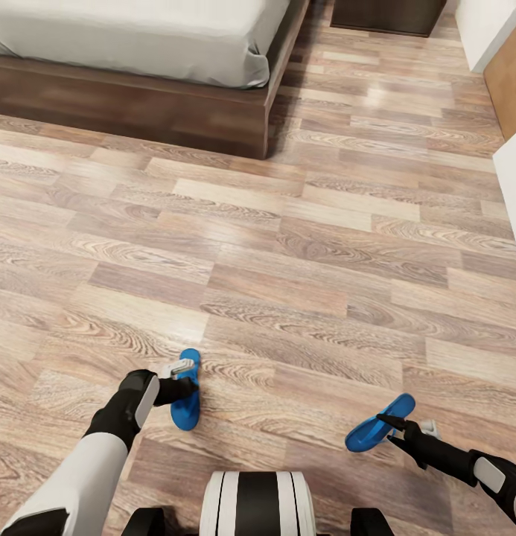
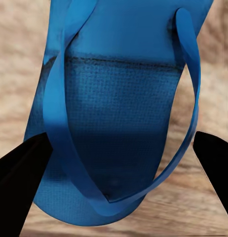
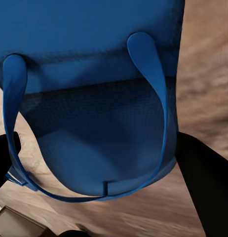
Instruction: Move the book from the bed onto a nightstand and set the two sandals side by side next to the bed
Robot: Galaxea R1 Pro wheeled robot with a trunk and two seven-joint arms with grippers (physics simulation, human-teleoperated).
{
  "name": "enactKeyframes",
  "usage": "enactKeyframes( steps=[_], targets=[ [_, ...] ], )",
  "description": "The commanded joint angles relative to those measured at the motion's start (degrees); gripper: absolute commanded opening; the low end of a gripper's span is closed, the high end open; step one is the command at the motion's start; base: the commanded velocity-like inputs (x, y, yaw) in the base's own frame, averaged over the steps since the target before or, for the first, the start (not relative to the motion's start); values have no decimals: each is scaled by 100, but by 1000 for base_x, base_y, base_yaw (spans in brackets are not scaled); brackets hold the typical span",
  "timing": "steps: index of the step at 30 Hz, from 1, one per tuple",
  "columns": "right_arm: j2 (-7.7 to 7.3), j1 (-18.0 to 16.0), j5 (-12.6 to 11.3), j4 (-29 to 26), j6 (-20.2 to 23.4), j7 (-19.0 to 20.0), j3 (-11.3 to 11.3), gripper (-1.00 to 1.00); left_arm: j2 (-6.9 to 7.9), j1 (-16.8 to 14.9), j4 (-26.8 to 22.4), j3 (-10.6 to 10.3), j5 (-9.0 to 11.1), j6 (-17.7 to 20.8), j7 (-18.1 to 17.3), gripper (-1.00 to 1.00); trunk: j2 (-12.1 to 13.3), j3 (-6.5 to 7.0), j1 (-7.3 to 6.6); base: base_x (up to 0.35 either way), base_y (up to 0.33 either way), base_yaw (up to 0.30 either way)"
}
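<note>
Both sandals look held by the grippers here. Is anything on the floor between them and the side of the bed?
Nothing visible. The left gripper holds one blue sandal and the right gripper the other sandal, tilted. Between them and the bed the head view shows only bare wood-plank floor. A white cabinet edge stands off to the right, outside that path.

Both arms reach low and forward, left hand (image 1: 185, 388) and right hand (image 1: 389, 429) each clamped on something.
</note>
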Motion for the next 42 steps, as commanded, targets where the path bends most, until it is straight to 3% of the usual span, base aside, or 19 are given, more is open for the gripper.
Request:
enactKeyframes(
  steps=[1, 6, 22, 30, 39, 42],
  targets=[
    [-1, -2, -2, 0, 44, 5, -13, -100, -4, -1, -6, -28, 12, 34, 1, -100, 0, 20, -3, 0, 0, 0],
    [-1, -2, -2, 0, 44, -7, -13, -100, 2, -1, -1, -272, 41, 32, -6, -100, 7, 130, -16, 0, 0, 0],
    [-1, 0, -2, 0, 36, -30, -10, -100, 70, -1, -5, -305, 58, 40, -61, -100, 28, 485, -57, 0, 0, 0],
    [-1, 0, -2, 0, 28, -19, -7, -100, 265, -1, -6, -301, 20, 19, -930, -100, 39, 662, -78, 0, 0, 0],
    [-1, -3, -2, 0, 19, -25, -9, -100, 495, 0, -15, -295, 53, 22, -1176, -100, 51, 861, -101, 0, 0, 0],
    [-1, -2, -2, 0, 18, -19, -9, -100, 631, 5, -15, -299, 53, 23, -1509, -100, 55, 928, -109, 0, 0, 0]
  ],
)
